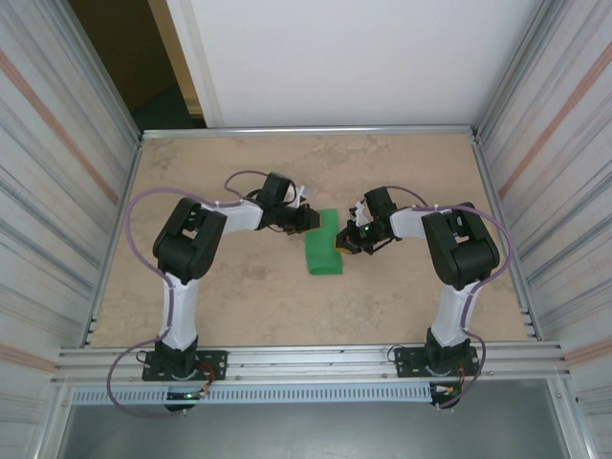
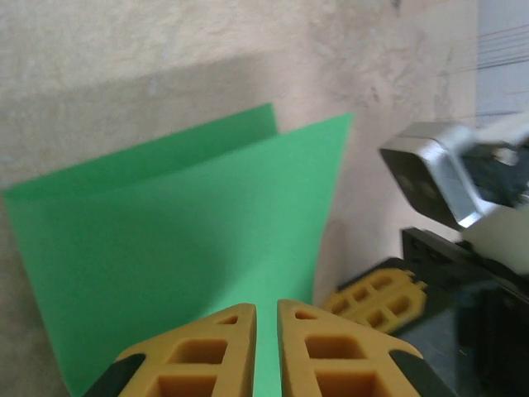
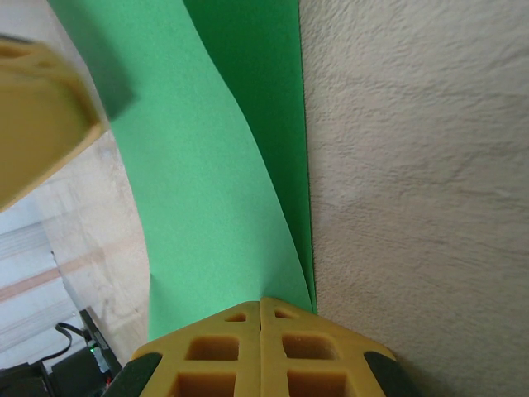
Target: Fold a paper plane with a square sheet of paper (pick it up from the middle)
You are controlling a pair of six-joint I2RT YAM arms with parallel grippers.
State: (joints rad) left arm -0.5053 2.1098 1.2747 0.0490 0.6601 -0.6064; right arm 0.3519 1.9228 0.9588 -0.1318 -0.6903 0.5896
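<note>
- The folded green paper (image 1: 323, 246) sits mid-table (image 1: 239, 296), its long axis running near to far and its top layer bowed upward.
- The left gripper (image 1: 306, 220) pinches the paper's far left edge, fingers almost closed.
- The right gripper (image 1: 346, 239) is clamped fully on the right edge, just opposite.

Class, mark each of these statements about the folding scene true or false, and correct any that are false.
1. The square sheet of paper is bright green. True.
2. The sheet lies flat in a single layer. False: it is folded over, one layer curving above the other.
3. The right gripper has its jaws wide open. False: they are shut, pinching the sheet's edge.
4. The left gripper has its fingers nearly together at the sheet. True.
5. The sheet rests on the metal rail at the near edge. False: it is on the tan table, between the two arms.
</note>
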